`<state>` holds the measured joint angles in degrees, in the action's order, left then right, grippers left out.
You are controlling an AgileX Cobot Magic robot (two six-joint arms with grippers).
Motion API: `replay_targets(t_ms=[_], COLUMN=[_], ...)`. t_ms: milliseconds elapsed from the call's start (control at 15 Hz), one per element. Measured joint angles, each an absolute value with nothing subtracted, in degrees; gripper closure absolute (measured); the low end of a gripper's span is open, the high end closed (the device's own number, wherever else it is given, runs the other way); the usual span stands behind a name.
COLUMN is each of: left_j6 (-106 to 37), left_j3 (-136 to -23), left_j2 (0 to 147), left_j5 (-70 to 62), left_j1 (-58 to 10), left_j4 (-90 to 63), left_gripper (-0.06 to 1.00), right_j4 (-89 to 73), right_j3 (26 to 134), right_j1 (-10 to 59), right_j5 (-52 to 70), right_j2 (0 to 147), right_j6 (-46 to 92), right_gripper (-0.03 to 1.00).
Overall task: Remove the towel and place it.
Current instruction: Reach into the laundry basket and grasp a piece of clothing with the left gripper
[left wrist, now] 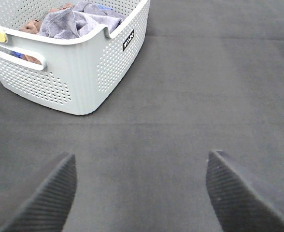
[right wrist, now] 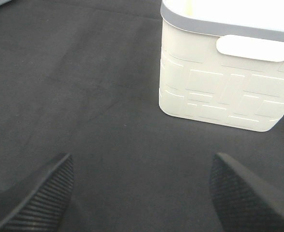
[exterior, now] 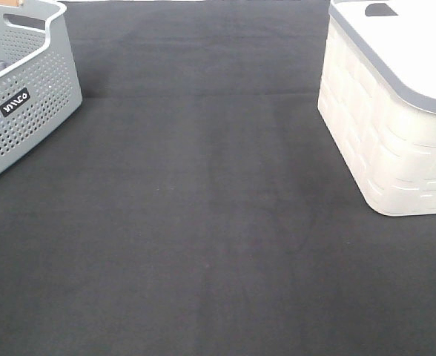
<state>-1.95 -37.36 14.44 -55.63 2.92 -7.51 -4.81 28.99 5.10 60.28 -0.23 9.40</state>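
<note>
The black, rib-padded left gripper hangs with its two jaws spread wide apart and holding nothing, and the matching black ribbed right gripper is equally wide and empty.

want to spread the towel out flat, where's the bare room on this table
The broad stretch of black cloth-covered tabletop between the perforated grey plastic basket and the white block-patterned plastic bin is bare throughout. It is crowded only inside the basket, where the slate-grey microfibre towel lies bunched with other cloths.
</note>
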Motion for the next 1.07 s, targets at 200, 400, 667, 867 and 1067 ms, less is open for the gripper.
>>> replay_targets(t_ms=[200,400,667,867,1067], left_j6=[0.00,3.15,10.26,15.99,20.91], left_j3=[-40.22,-43.60,-48.24,-52.20,-58.79], left_j2=[21.83,30.83,42.06,49.22,60.28], left_j5=[-52.43,-49.62,-46.52,-46.35,-45.55], left_j1=[2.92,2.92,2.92,2.92,2.92], left_j4=[-7.45,-5.73,-0.40,3.50,5.79], left_gripper=[0.22,0.22,0.22,0.22,0.22], right_j4=[-4.81,-4.81,-4.81,-4.81,-4.81], right_j3=[28.99,28.99,28.99,28.99,28.99], right_j1=[5.10,5.10,5.10,5.10,5.10], right_j5=[60.28,60.28,60.28,60.28,60.28], right_j2=[-0.23,-0.23,-0.23,-0.23,-0.23], right_j6=[9.40,9.40,9.40,9.40,9.40], right_gripper=[0.20,0.20,0.20,0.20,0.20])
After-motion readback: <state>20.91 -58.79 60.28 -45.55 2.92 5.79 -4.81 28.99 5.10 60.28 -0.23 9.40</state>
